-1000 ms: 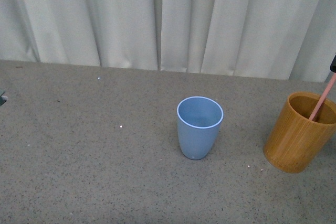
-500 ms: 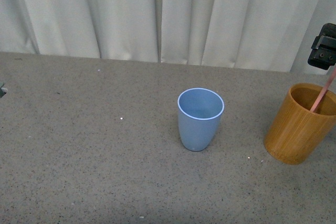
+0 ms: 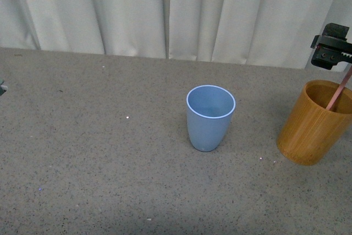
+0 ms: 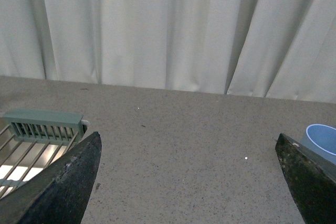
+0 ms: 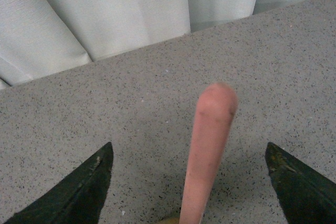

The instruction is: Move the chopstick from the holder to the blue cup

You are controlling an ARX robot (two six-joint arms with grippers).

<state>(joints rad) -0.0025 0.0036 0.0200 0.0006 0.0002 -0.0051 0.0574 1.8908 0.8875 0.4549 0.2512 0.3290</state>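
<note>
Fingers [image 5: 79, 190] on the right gripper [image 5: 191, 182] are spread wide, one dark tip on each side of the chopstick [image 5: 207, 145] with clear gaps both ways, so nothing is pinched. In the right wrist view the stick's rounded pink end sits midway between them, blurry from being so close.

From the front, the right gripper [image 3: 331, 45] hangs at about 12 o'clock over the holder [image 3: 313, 125], just above its rim. The chopstick [image 3: 338, 93] stands inside that holder, long axis tilted: lower end down inside the cup, upper end leaning up toward roughly 1 o'clock, running off the frame edge by the gripper. I can't tell where the bottom tip rests.

Left gripper [image 4: 189, 182] is parted too, fingers [image 4: 63, 182] far apart with nothing but table [image 4: 184, 129] between them. A green rack [image 4: 42, 127] lies off near one finger and the blue cup [image 4: 321, 140] peeks in by the other.

Blue cup [image 3: 210, 116] stands upright mid-table [image 3: 99, 152], at 9 o'clock from the holder, well apart from it. White curtain [image 3: 165, 15] runs along the back.
</note>
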